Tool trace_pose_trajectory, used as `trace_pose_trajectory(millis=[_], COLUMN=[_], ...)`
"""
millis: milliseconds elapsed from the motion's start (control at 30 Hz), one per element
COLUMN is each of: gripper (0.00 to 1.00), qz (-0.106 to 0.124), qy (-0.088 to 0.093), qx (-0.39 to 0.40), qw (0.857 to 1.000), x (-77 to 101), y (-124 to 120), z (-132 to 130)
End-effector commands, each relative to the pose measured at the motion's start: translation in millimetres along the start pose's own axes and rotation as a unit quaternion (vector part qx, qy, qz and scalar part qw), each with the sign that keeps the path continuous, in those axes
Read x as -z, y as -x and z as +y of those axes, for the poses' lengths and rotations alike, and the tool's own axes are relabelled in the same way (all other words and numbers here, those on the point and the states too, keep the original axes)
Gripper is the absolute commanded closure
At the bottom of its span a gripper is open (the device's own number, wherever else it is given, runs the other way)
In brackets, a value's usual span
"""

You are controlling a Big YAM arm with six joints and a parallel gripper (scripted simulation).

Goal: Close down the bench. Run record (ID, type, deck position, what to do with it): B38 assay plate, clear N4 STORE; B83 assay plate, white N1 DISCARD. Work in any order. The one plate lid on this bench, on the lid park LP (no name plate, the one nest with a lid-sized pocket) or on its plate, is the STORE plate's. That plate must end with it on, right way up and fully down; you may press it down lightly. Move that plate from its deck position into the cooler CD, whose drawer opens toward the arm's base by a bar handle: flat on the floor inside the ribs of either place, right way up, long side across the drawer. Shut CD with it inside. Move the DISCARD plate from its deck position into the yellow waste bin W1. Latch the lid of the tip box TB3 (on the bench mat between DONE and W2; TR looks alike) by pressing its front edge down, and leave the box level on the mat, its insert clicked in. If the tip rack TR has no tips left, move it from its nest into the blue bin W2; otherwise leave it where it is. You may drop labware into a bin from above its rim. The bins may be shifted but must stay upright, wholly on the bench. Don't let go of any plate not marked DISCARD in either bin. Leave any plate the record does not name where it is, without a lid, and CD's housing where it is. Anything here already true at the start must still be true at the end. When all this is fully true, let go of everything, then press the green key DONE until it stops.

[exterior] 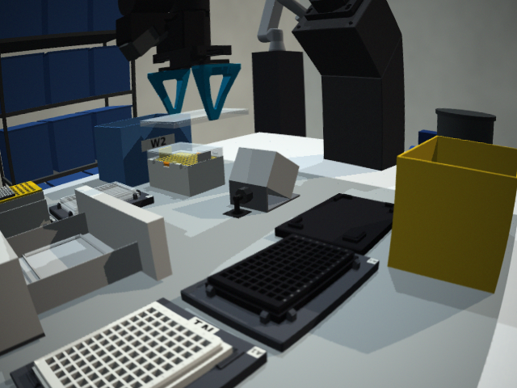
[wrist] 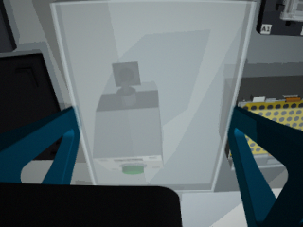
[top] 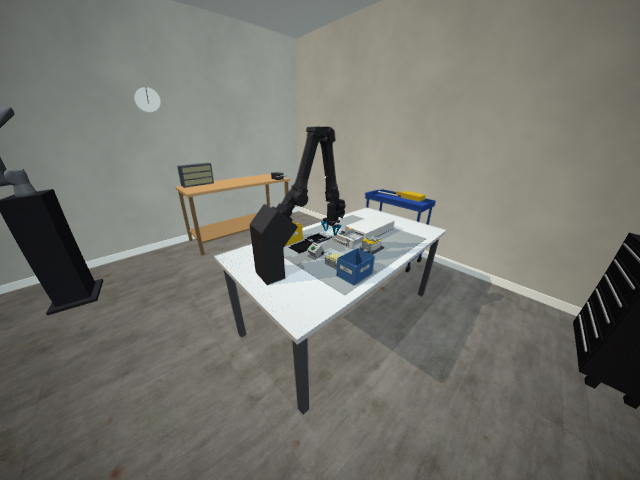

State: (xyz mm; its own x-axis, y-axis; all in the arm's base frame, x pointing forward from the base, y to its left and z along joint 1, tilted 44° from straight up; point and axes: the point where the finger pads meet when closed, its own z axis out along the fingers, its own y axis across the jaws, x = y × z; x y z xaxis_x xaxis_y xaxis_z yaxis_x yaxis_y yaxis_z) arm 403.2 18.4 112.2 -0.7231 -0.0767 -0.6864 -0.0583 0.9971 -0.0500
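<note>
My gripper (exterior: 194,111) is shut on a clear plate lid (exterior: 194,116) and holds it flat, high above the bench, over the space between the tip box and the DONE key box. In the wrist view the lid (wrist: 151,89) spans both blue fingers, and the green DONE key shows through it. The tip box TB3 (exterior: 186,166) stands below, with yellow tips and its clear lid closed. The white plate (exterior: 133,351) lies on nest N1. A clear gridded plate (exterior: 115,190) lies on a nest behind the cooler. The cooler drawer (exterior: 62,256) stands open.
The yellow bin W1 (exterior: 455,208) stands at the right, and the blue bin W2 (exterior: 133,145) behind the tip box. The black lid park (exterior: 338,221) is bare. A black plate (exterior: 279,277) lies on its nest. The tip rack TR (exterior: 16,190) is at the far left. The arm's base (exterior: 359,83) is behind.
</note>
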Motion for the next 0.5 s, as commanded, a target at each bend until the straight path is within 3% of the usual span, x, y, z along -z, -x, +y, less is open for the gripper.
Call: trace_pose_trajectory(millis=[0, 300, 400, 467], gripper=[1.00, 1.00, 1.00, 1.00], qz=[-0.004, -0.005, 0.002, -0.005], qy=[-0.004, -0.005, -0.004, -0.005], qx=[0.007, 0.007, 0.007, 0.007], qw=[1.000, 1.000, 1.000, 1.000], x=[-0.2, 0.3, -1.3, 0.5], y=[14, 26, 18, 30], z=[-11, -33, -35, -41])
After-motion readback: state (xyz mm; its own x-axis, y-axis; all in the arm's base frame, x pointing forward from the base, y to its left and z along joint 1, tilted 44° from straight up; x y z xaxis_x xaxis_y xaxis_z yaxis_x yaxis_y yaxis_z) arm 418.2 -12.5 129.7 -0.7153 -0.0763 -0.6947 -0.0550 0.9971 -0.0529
